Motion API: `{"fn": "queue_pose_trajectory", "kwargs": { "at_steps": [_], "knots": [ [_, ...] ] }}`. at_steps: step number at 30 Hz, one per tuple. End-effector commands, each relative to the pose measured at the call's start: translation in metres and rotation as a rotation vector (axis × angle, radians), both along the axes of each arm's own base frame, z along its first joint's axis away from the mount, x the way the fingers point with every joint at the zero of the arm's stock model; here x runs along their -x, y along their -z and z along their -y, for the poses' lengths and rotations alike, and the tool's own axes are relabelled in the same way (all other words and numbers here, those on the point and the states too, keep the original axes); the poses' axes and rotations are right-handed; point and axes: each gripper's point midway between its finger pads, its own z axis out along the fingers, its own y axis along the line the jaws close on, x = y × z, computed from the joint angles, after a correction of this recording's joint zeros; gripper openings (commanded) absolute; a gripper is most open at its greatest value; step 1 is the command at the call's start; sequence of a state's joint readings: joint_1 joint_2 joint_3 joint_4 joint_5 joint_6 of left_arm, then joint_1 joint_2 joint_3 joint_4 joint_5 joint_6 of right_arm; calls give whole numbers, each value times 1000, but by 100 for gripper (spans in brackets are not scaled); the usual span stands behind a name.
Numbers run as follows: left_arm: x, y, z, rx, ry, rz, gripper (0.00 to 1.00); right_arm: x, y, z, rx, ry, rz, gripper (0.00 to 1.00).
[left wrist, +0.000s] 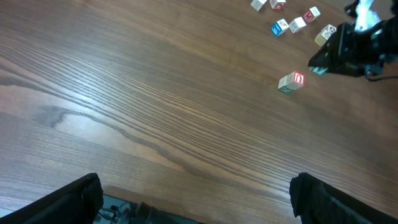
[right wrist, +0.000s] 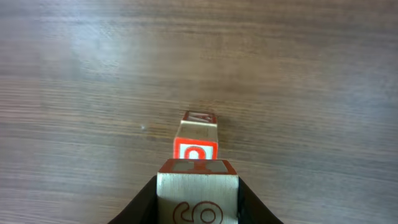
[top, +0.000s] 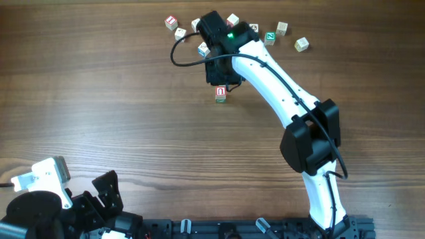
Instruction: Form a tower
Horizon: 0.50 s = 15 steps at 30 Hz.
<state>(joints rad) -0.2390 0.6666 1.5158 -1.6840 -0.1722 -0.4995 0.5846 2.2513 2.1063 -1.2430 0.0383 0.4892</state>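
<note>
Wooden tower [right wrist: 198,134] just beyond cube [right wrist: 198,190] in right claw [top: 221,84]

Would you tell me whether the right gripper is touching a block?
Touching: the right wrist view shows both fingers of the right gripper flush against the block sides.

White links [top: 279,83], black joints [top: 311,136] (green light [top: 230,36]), cable [top: 172,56]

From my remote seat this reads as a robotics lab bench, not a home or shop. A wood-grain table [top: 99,99] fills every view. Two arms, one white [top: 279,86] at right and one at lower left [top: 46,179], rise from a black rail [top: 265,229] along the bottom edge. A loose cable [top: 179,56] and toy alphabet cubes [top: 302,44], with a small tower [top: 220,95], lie upper middle.
</note>
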Motion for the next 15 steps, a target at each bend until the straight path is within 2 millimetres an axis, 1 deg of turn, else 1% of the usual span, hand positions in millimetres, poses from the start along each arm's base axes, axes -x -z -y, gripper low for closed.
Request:
{"fn": "queue_pose_trajectory", "kwargs": {
  "at_steps": [1, 2, 3, 5, 7, 10, 15],
  "knots": [
    [0, 0, -3, -5, -16, 5, 100, -1, -6, 1, -4, 37, 20, 30],
    [0, 0, -3, -4, -16, 5, 100, -1, -4, 1, 0, 34, 20, 30],
    [0, 0, -3, -5, -16, 5, 100, 0, 2, 1, 3, 33, 15, 30],
    [0, 0, -3, -4, -16, 5, 100, 4, 22, 2, 14, 33, -1, 29],
    [0, 0, -3, -4, -16, 5, 100, 2, 28, 1, 8, 38, 7, 26],
    [0, 0, -3, -5, -16, 5, 100, -4, 27, -3, -9, 37, 31, 26],
    [0, 0, -3, -4, -16, 5, 100, -2, 27, -4, -7, 34, 28, 25]
  ]
}}
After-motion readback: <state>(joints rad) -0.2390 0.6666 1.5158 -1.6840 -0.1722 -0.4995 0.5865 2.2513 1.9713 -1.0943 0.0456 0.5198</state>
